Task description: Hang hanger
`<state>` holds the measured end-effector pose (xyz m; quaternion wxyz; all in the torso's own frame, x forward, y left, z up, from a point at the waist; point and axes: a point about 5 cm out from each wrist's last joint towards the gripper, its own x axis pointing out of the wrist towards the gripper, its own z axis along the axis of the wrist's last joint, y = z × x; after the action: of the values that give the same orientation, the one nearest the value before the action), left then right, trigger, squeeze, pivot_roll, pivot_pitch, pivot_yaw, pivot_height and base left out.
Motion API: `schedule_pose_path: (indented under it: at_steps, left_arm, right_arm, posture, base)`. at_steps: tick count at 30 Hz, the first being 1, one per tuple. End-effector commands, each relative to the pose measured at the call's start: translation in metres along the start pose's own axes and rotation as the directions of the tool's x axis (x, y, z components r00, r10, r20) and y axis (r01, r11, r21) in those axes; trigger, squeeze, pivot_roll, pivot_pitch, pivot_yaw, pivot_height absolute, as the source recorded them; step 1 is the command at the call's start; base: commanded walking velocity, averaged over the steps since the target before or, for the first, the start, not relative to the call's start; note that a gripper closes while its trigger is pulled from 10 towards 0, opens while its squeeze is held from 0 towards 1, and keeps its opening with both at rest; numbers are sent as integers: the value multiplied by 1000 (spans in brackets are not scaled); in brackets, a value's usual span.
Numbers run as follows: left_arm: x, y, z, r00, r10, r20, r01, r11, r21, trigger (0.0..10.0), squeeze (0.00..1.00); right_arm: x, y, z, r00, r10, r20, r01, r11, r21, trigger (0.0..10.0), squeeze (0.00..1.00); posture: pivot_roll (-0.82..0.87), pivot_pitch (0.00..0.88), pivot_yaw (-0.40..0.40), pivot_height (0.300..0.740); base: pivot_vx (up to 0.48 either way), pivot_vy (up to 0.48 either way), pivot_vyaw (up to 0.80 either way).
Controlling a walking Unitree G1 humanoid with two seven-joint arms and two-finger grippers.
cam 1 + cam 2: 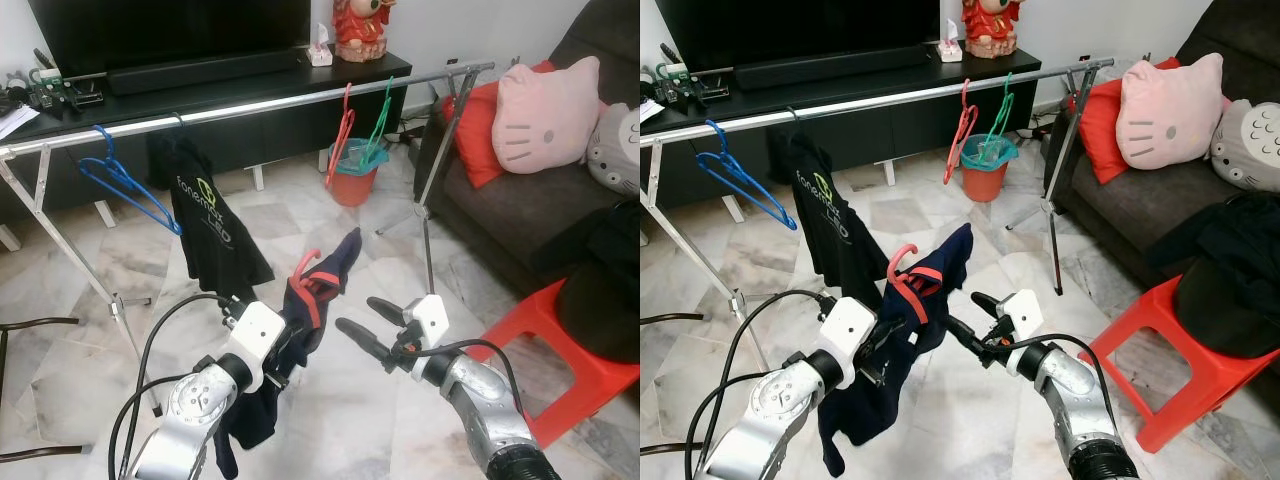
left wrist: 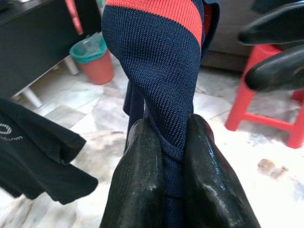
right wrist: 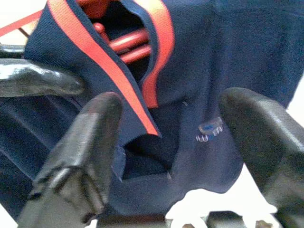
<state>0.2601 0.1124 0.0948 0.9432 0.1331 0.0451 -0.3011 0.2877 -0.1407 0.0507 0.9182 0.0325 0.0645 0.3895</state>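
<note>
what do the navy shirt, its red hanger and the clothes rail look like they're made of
The navy shirt looks like knitted pique fabric, matte, with a fine ribbed weave and an orange-red trim. The left gripper pinches it. The red hanger looks like smooth moulded plastic, slightly glossy. The clothes rail seems to be bare metal tube, silvery and shiny.

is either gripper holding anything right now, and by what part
The left gripper is shut on the navy shirt, pinching a fold of its fabric below the red collar band. The right gripper is open beside the shirt, holding nothing.
</note>
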Motion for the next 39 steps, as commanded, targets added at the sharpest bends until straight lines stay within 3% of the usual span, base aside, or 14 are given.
schedule_pose_path:
  at_steps: [1, 8, 9, 11, 12, 21, 23, 27, 30, 34, 39]
  left_arm:
    - [7, -3, 23, 994, -70, 86, 71, 998, 1, 10000, 0]
    - [16, -11, 33, 986, -127, 112, 126, 992, 20, 10000, 0]
    - [17, -13, 35, 984, -133, 118, 131, 991, 21, 10000, 0]
    - [17, -13, 35, 983, -135, 121, 134, 991, 18, 10000, 0]
    - [17, -14, 35, 983, -137, 119, 136, 991, 13, 10000, 0]
    - [14, -14, 33, 984, -142, 106, 142, 990, 14, 10000, 0]
    - [14, -14, 33, 984, -142, 102, 141, 990, 17, 10000, 0]
    - [14, -15, 33, 984, -144, 102, 143, 990, 18, 10000, 0]
    - [14, -15, 33, 984, -145, 103, 144, 989, 18, 10000, 0]
    - [14, -15, 33, 984, -144, 103, 143, 990, 18, 10000, 0]
    - [14, -15, 34, 985, -141, 104, 140, 990, 18, 10000, 0]
  right_arm:
    - [1, -1, 4, 1000, -24, 9, 24, 999, -30, 10000, 1000]
    - [-1, -3, 4, 993, -106, 50, 106, 994, -1, 10000, 1000]
    - [-3, -4, -1, 989, -140, 36, 140, 990, 2, 10000, 141]
    - [-4, -5, -3, 986, -163, 33, 163, 987, 8, 10000, 141]
    - [-4, -6, -3, 983, -176, 47, 175, 984, 27, 10000, 0]
    - [-2, -16, -4, 931, -361, 48, 361, 932, 19, 10000, 0]
    - [-2, -17, -6, 926, -374, 53, 370, 926, 73, 10000, 0]
    - [0, -14, -7, 937, -346, 57, 340, 936, 87, 10000, 0]
    - [0, -12, -9, 949, -314, 33, 313, 949, 38, 10000, 0]
    - [1, -11, -9, 959, -281, 34, 278, 958, 69, 10000, 0]
    - [2, 1, -12, 993, -115, 6, 115, 991, 67, 10000, 0]
  posture:
    - [2, 0, -41, 740]
    - [-5, 0, -37, 740]
    - [-5, 0, -37, 740]
    - [-5, 0, -37, 740]
    - [-5, 0, -37, 740]
    - [1, 0, -39, 740]
    - [8, 0, -41, 740]
    - [10, 0, -42, 740]
    - [10, 0, -42, 740]
    - [10, 0, -42, 740]
    - [8, 0, -44, 740]
  base:
    - [0, 0, 0]
    - [0, 0, 0]
    - [0, 0, 0]
    - [0, 0, 0]
    - [0, 0, 0]
    - [0, 0, 0]
    - [0, 0, 0]
    - [0, 0, 0]
    - [0, 0, 0]
    - [0, 0, 0]
    - [0, 0, 0]
